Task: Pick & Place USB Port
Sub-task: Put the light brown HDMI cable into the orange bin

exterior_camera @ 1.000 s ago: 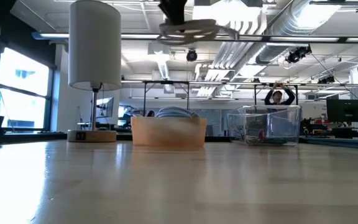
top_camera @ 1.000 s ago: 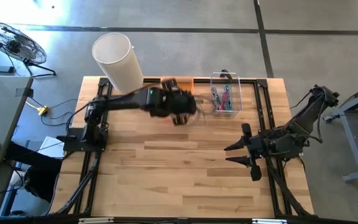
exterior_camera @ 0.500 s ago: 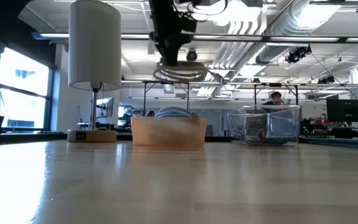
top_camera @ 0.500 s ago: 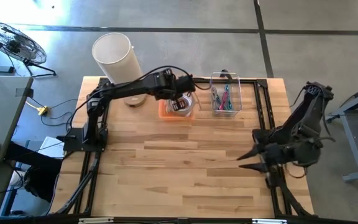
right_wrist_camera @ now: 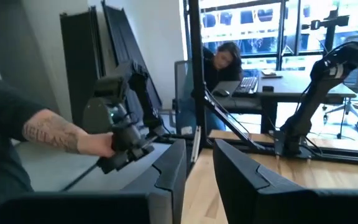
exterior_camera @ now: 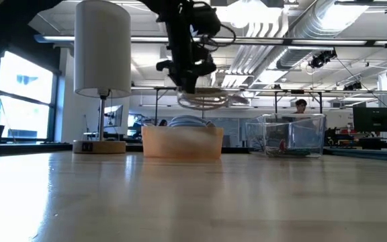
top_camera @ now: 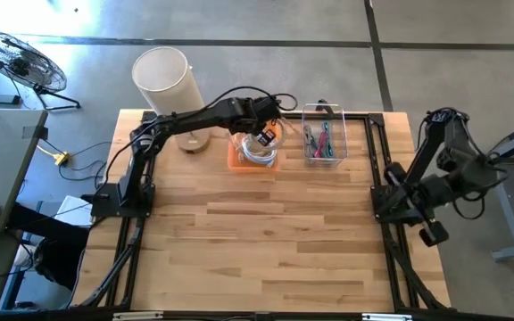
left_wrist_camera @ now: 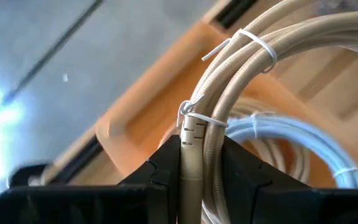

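Coiled beige USB cable pinched above the orange tray

The left gripper point(left_wrist_camera: 191, 180) was clamped on the coiled beige USB cable point(left_wrist_camera: 229, 93), held just over the orange tray point(top_camera: 239, 160) below it. The coil was judged light, limp and springy, best gripped at its tied bundle. The right gripper point(right_wrist_camera: 194, 168), well apart, was nearly closed on nothing.

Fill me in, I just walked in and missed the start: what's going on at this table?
The left hand is shut on a coiled beige cable and holds it in the air just above the orange bin at the back of the table; more coiled cables lie in that bin. A clear box of small items stands beside it. The right hand waits at the table's right edge, holding nothing.
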